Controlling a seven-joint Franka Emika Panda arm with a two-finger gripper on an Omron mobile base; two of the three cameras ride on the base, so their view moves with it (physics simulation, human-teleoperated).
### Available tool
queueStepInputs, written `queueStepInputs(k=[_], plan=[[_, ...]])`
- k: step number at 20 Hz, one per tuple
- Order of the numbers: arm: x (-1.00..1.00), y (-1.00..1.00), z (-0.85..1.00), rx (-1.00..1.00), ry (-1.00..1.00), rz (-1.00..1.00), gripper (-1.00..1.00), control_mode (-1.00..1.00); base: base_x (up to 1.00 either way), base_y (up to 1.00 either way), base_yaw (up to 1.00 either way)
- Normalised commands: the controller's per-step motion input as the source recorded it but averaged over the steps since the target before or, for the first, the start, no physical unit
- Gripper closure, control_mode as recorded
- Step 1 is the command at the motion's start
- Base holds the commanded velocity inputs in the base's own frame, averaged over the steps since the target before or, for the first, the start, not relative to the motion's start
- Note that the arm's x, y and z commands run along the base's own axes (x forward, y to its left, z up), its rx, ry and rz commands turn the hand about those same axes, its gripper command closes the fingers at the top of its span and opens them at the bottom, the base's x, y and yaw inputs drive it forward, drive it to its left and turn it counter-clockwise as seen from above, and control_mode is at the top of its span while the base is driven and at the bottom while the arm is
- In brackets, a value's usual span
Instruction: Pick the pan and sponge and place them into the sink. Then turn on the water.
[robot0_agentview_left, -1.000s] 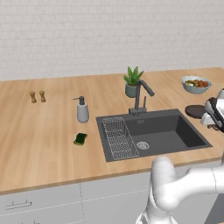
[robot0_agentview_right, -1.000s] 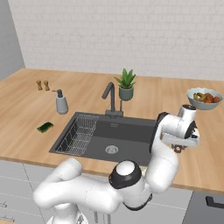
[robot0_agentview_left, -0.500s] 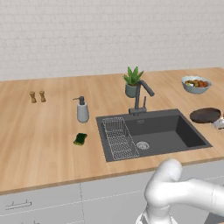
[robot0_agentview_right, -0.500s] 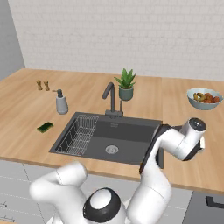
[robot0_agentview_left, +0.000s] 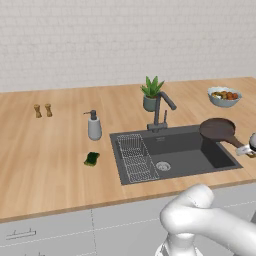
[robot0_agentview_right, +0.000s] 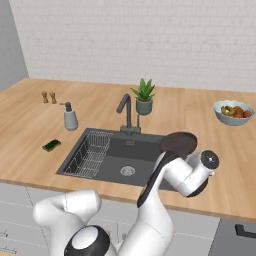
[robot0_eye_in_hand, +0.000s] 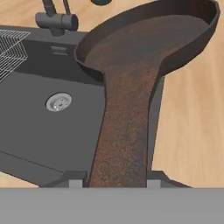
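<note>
A: Sink, status?
B: Basin bare but for rack and drain. You have yet to put anything in it.

A: Pan?
B: A second ago it sat on the counter right of the sink. Now it hangs over the sink's right edge, lifted and swung inward, so your first placement is close.

A: Gripper?
B: Clamped on the pan's handle, which runs up between the two fingers to the bowl beyond.

A: Sponge?
B: On the counter left of the sink, yours to fetch next.
</note>
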Motion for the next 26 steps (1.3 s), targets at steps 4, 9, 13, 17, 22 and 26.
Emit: queueStepInputs(k=[4, 9, 13, 17, 22, 26], plan=[[-0.14, 0.32, 0.34, 0.06, 0.17, 0.3, 1.0, -1.0, 0.0, 0.0, 0.0], [-0.07, 0.39, 0.27, 0.03, 0.21, 0.31, 1.0, -1.0, 0.0, 0.0, 0.0], [0.0, 0.42, 0.16, 0.02, 0.14, 0.31, 1.0, -1.0, 0.0, 0.0, 0.0], [0.0, 0.6, -0.01, 0.01, 0.15, 0.23, 1.0, -1.0, 0.0, 0.0, 0.0], [0.0, 0.7, -0.27, 0.0, 0.11, 0.12, 1.0, -1.0, 0.0, 0.0, 0.0], [0.0, 0.64, -0.32, 0.0, 0.08, 0.06, 1.0, -1.0, 0.0, 0.0, 0.0]])
